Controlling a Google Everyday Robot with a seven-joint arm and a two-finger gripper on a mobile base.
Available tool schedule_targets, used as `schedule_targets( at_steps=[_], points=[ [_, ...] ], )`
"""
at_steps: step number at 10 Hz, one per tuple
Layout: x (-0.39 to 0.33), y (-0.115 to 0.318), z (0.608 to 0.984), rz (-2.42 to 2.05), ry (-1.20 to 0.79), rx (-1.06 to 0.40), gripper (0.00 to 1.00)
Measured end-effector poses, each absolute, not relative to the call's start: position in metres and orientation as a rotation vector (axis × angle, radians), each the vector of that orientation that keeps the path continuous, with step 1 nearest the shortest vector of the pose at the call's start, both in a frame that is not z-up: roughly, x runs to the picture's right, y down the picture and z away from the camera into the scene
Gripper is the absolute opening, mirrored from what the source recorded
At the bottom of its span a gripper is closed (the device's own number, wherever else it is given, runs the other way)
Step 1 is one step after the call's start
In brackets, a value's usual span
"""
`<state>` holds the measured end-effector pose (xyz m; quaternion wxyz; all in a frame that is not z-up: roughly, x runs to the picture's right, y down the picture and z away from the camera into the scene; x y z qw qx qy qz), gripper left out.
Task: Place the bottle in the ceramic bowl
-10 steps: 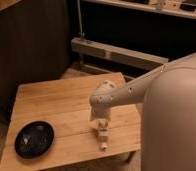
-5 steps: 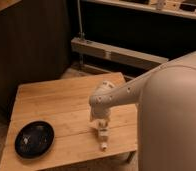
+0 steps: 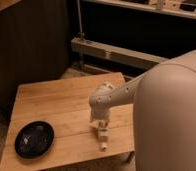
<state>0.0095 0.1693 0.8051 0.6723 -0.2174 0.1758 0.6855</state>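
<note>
1. The robot's wide, rounded white body shell (image 3: 171, 115) fills the right side of the camera view, from mid-height down to the lower edge.
2. A single white arm (image 3: 126, 91) reaches out of that shell toward the left, sloping slightly downward along its length.
3. The arm ends in a bulky, rounded wrist joint (image 3: 103, 97), where the line of the limb bends sharply downward.
4. Below the wrist hangs the tool (image 3: 102, 133), pointing straight down, low over the right front part of the table (image 3: 51, 100).
5. The tool's jaws stand spread wide apart.
</note>
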Motion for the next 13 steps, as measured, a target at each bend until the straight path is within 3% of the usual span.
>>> schedule_targets(
  at_steps=[10,11,13],
  points=[
    [0.005,0.182,0.825,1.531,0.416,-0.547,0.65],
    [0.004,0.183,0.826,1.527,0.419,-0.552,0.60],
    [0.003,0.184,0.828,1.516,0.425,-0.560,0.41]
  ],
)
